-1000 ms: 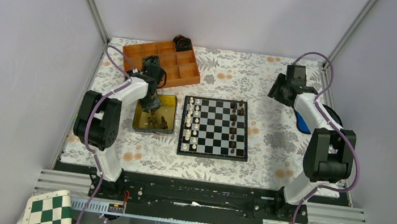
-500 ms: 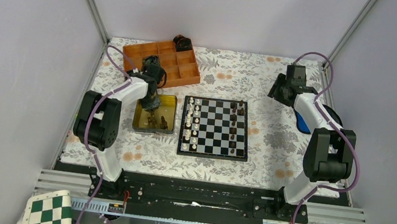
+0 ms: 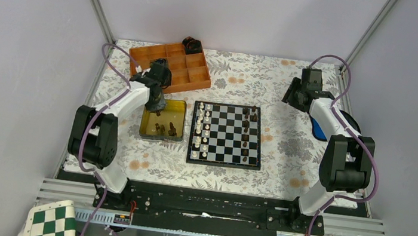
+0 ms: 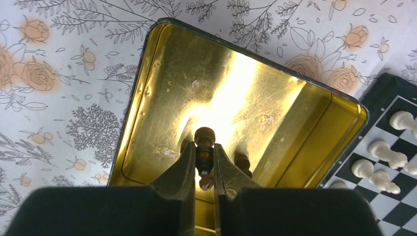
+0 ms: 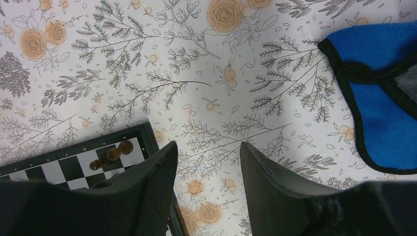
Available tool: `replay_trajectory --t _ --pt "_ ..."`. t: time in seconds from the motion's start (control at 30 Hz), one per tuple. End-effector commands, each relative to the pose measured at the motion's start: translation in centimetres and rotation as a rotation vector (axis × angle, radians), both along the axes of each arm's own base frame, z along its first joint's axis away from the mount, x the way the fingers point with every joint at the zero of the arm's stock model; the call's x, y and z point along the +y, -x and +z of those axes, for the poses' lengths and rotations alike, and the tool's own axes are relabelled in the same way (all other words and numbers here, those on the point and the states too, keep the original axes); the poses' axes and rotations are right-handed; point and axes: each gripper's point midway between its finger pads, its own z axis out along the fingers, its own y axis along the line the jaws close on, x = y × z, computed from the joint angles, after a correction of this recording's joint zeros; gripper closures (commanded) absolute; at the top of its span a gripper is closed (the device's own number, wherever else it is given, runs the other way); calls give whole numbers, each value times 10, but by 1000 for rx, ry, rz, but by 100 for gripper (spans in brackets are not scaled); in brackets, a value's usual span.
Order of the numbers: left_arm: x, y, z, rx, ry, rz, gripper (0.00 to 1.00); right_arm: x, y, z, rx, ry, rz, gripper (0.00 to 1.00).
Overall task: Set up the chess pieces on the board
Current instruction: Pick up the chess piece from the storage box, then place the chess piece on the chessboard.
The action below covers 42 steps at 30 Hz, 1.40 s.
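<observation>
I see a dark brown piece [image 4: 204, 142], a shiny gold tin [image 4: 162, 88], a black-and-white checked board [image 3: 226, 138], and grey-and-orange floral print across the counter [image 5: 206, 73].

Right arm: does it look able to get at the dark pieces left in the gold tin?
Probably not: the gold tin lies beyond the board from the open right gripper, and the left gripper, shut on a dark piece, hangs over it.

The premises are presenting as a robotics laboratory test cell. Plain pale wall panels [image 3: 14, 70] are closing in the table on three sides. The left arm [image 3: 131, 97] and right arm [image 3: 328, 117] are standing bolted to aluminium rails [image 3: 59, 190], with purple cables [image 3: 329, 56] running exposed above a floral table cover [image 3: 287, 146].
</observation>
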Motion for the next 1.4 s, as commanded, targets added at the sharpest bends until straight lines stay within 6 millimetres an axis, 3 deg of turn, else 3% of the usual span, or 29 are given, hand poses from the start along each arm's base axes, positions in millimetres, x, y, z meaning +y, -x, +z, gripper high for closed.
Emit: replay_trajectory --t 0.0,0.2,0.5,0.83,1.37 --pt "6 1 31 -57 -13 -17 100 -1 -9 19 -61 -2 -5 44" --pt "-16 -9 80 -150 26 -98 100 -7 -11 22 -66 12 -33 44" --pt "-114 -27 131 -226 0 -376 100 -14 -13 22 -70 16 -102 43" --pt "-211 -36 123 -208 12 -635 100 -34 -13 33 -131 -18 -242 42" --pt "-321 -26 101 -206 57 -919 100 -59 -9 31 -186 -112 -407 43"
